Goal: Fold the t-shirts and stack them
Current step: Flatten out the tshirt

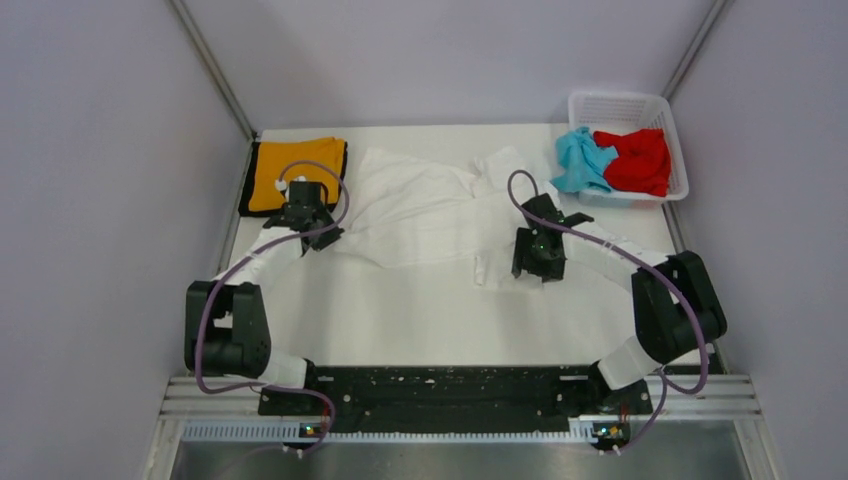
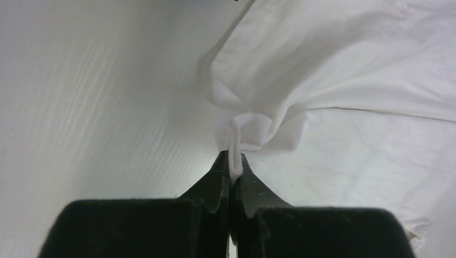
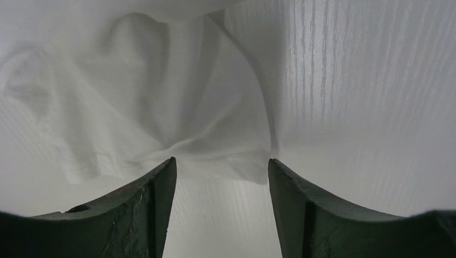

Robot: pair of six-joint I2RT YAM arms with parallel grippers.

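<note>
White t-shirt [image 1: 420,210]: laid crumpled across the far half of the worktop [image 1: 420,320]; a fold at its left edge is pinched by the closed left gripper [image 2: 235,164]. Right gripper [image 3: 221,161]: jaws are held apart above the shirt's right edge, nothing gripped. Orange t-shirt [image 1: 290,172]: folded, far-left corner. Light blue t-shirt [image 1: 582,160] and red t-shirt [image 1: 635,160]: heaped in the basket [image 1: 625,100], far-right corner.

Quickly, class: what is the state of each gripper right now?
Left gripper: closed, pinching a fold of the white t-shirt.
Right gripper: open, holding nothing.
</note>
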